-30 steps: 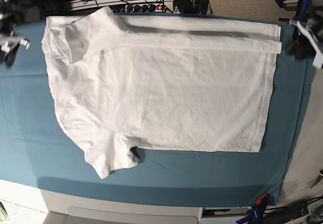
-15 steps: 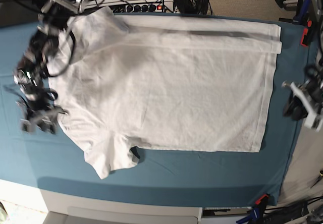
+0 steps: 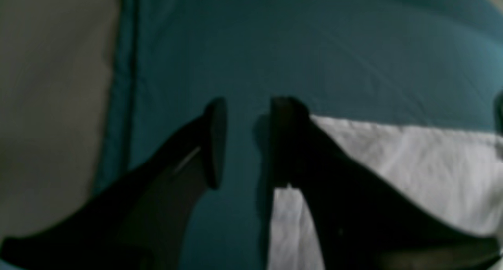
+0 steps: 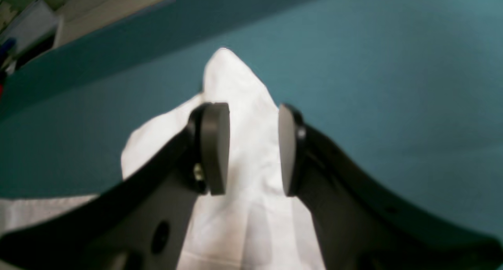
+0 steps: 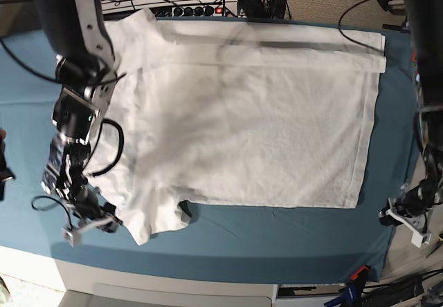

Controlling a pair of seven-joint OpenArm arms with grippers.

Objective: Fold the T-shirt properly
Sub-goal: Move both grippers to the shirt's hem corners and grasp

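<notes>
T-shirt (image 5: 235,120) lies spread flat on the teal table cloth (image 5: 277,238), its far strip folded over along the far edge, hem toward the right edge and one sleeve toward the near left corner. Right gripper (image 4: 248,148) hangs over that sleeve's tip, fingers apart, nothing clamped. Left gripper (image 3: 247,142) sits at the shirt's near hem corner, fingers parted over bare cloth, one finger (image 3: 289,144) overlapping the white edge.

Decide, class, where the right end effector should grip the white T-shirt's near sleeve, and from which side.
Grip the near sleeve of the T-shirt at its pointed outer tip. The right end effector hangs over it with jaws apart, empty. Come from above at the table's front edge: the tip lies flat on the tablecloth, clear of the body, so pinching takes only the sleeve's layers.
</notes>
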